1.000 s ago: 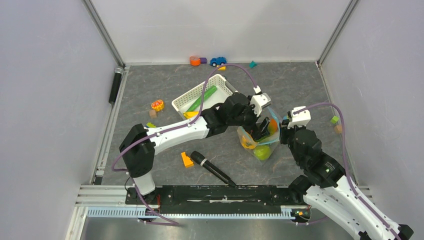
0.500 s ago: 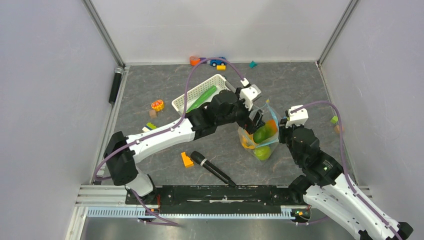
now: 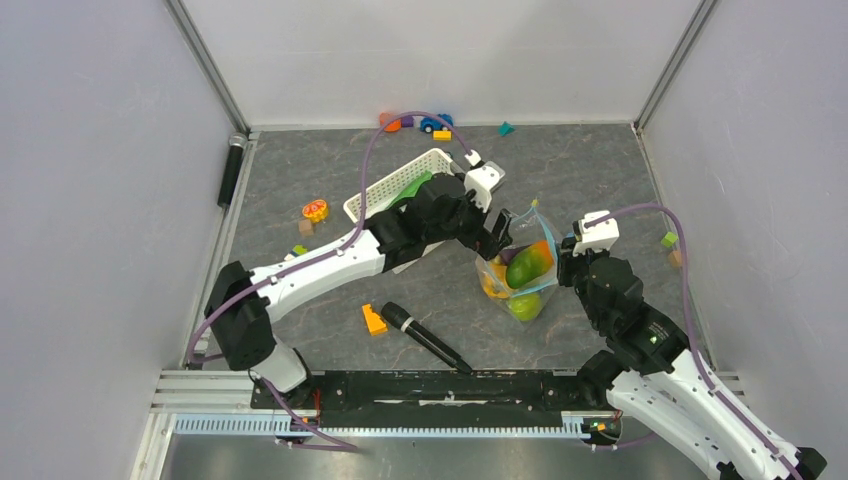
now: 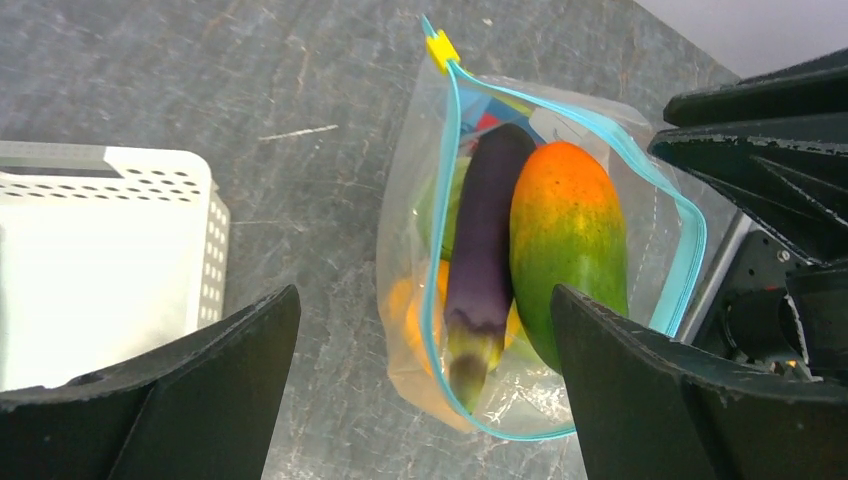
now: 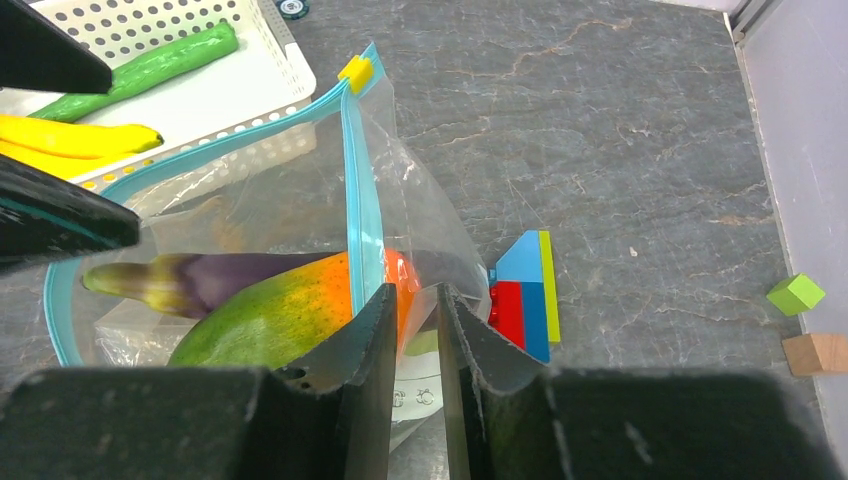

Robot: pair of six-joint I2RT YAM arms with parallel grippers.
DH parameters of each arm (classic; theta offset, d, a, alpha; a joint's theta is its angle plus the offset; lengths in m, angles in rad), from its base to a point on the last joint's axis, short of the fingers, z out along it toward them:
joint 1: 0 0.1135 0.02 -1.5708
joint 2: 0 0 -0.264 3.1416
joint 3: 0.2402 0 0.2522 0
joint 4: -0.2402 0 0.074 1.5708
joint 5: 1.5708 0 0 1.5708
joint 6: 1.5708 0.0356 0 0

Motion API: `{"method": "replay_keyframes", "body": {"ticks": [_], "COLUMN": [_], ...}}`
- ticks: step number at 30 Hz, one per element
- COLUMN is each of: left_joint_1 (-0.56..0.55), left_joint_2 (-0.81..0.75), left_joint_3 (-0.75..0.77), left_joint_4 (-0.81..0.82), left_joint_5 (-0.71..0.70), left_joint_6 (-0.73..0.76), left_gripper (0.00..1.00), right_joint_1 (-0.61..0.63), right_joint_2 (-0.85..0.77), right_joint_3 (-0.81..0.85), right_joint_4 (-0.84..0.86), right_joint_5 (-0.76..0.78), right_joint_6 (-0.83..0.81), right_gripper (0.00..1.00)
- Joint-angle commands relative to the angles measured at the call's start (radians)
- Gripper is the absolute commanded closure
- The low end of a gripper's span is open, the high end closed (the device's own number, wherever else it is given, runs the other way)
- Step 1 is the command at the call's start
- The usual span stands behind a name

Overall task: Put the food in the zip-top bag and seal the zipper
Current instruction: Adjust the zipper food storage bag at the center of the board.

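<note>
The right tool [image 5: 413, 340] had its two black fingers nearly together, pinching the right side of the clear floppy plastic zip-top bag [image 5: 425, 215] just beside its light-blue zipper strip [image 5: 362, 200]. The left tool [image 4: 425, 390] hung above the bag's mouth, fingers spread wide with nothing between them. The bag stood upright right of the middle of the grey marbled table [image 3: 600, 170], between the two tools. Its mouth gaped and the zipper was unsealed, with a small yellow slider tab [image 4: 441, 48] at the far end of the strip. Inside, a purple plastic eggplant [image 4: 480, 250] lay touching an orange-and-green oval plastic fruit [image 4: 568, 250]. Yellow-orange and green pieces below them were too hidden to name. Left of the bag and farther back sat a white slotted plastic basket [image 5: 130, 25], holding a green plastic cucumber [image 5: 150, 65] and yellow plastic bananas [image 5: 70, 135]. A blue, red and yellow-green toy block [image 5: 525, 295] lay on the table just beside the bag. A black microphone [image 3: 425, 338] lay nearer, left of the bag.
</note>
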Motion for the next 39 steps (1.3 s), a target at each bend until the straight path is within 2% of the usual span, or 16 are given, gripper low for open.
{"method": "replay_keyframes", "body": {"ticks": [1,8,10,13,16,19,20,24,32,39], "left_joint_1": [-0.003,-0.001,-0.001,-0.002,-0.002,-0.001,-0.002,-0.002,-0.002,-0.002], "left_joint_2": [0.066,0.107,0.121,0.132,0.123,0.104,0.097,0.076,0.063,0.019], "left_joint_3": [0.081,0.099,0.106,0.115,0.109,0.095,0.089,0.076,0.066,0.035], "left_joint_4": [-0.071,-0.072,-0.075,-0.082,-0.068,-0.045,-0.039,-0.02,-0.008,0.003], "left_joint_5": [0.023,0.023,0.022,0.055,0.104,0.125,0.125,0.136,0.137,0.119], "left_joint_6": [-0.04,-0.031,-0.03,-0.03,-0.031,-0.031,-0.031,-0.034,-0.043,-0.049], "left_gripper": [0.0,0.01,0.09,0.42,0.71,0.94,0.98,0.98,0.98,0.98], "right_joint_1": [0.0,0.0,0.001,0.001,0.0,0.0,0.0,0.0,0.0,0.0], "right_joint_2": [0.003,0.003,0.005,0.018,0.038,0.051,0.052,0.061,0.058,0.131], "right_joint_3": [0.037,0.038,0.037,0.035,0.035,0.044,0.047,0.064,0.101,0.101], "right_joint_4": [0.037,0.038,0.038,0.041,0.041,0.04,0.04,0.04,0.054,-0.013], "right_joint_5": [-0.023,-0.033,-0.031,-0.039,-0.038,-0.042,-0.044,-0.078,-0.129,-0.086], "right_joint_6": [-0.013,-0.009,-0.009,-0.012,-0.017,-0.019,-0.02,-0.031,-0.04,-0.035], "right_gripper": [0.73,0.73,0.73,0.73,0.73,0.74,0.73,0.71,0.55,0.54]}}
